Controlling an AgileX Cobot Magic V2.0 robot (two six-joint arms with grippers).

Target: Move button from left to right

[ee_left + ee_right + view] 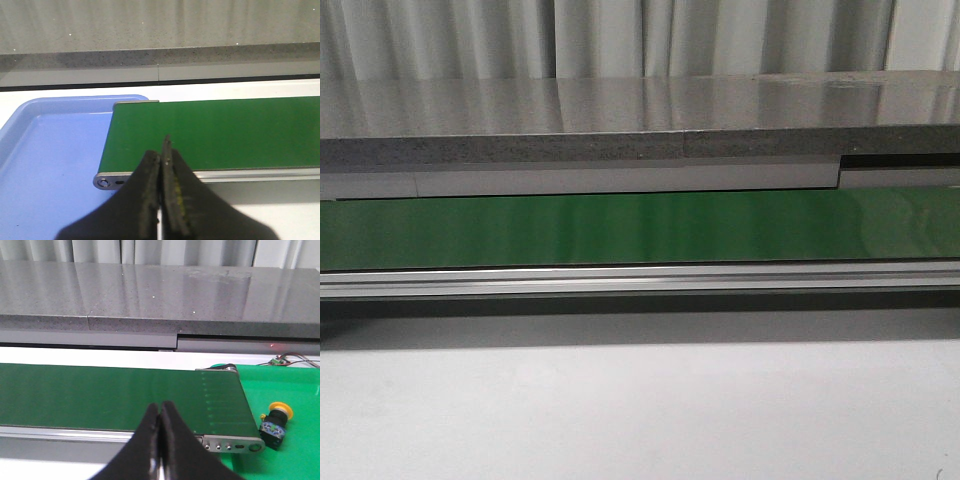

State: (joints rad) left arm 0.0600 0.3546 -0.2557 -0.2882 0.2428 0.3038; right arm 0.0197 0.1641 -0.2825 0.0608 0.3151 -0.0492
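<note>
Left jaws point(161, 167) pressed together, nothing between them, black fingers point(148, 192) meeting at a thin seam. They hang over the near edge of the green belt point(215, 132), close to its end roller point(104, 182). Just past the belt end, to the side of the left jaws, sits a blue tray point(45, 150); what shows of it holds nothing. Beyond the belt a white strip, then a grey stone ledge point(160, 57).

Right jaws point(160, 417) also pressed together, gripping nothing. They hover over the near rail point(100, 432) of the belt point(115, 392), short of its other end. Button point(275, 424) lies off that belt end, on a green mat point(285, 390), near but not touching the end bracket point(232, 445). It is tipped on its side: yellow cap pointing away from the jaws, black base toward them, small green-blue marks on the base face. It is well apart from the right jaws, out to their side. Farther back on the mat, a small green connector with wires point(280, 360). Behind everything, the grey ledge point(160, 295) and curtains point(165, 252).

Front view: white counter point(640, 420) nearest, then the rail point(640, 280), belt point(640, 228), ledge point(640, 120), curtains point(620, 35). No arm or button in that view.
</note>
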